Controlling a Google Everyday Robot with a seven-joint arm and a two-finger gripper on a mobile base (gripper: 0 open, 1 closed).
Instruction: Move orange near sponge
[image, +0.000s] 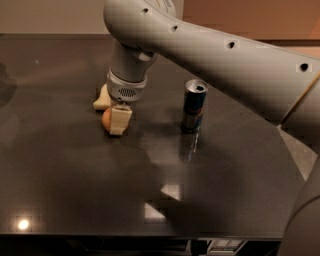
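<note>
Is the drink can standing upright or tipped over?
Upright: the can stands on its base, top up, apart from the gripper down at the orange.

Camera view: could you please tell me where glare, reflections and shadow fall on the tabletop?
In the camera view, the glossy table shows a bright glare spot at its near left edge and two pale square reflections near centre; the can is mirrored below itself; a darker patch spreads before the gripper, at the orange.
</note>
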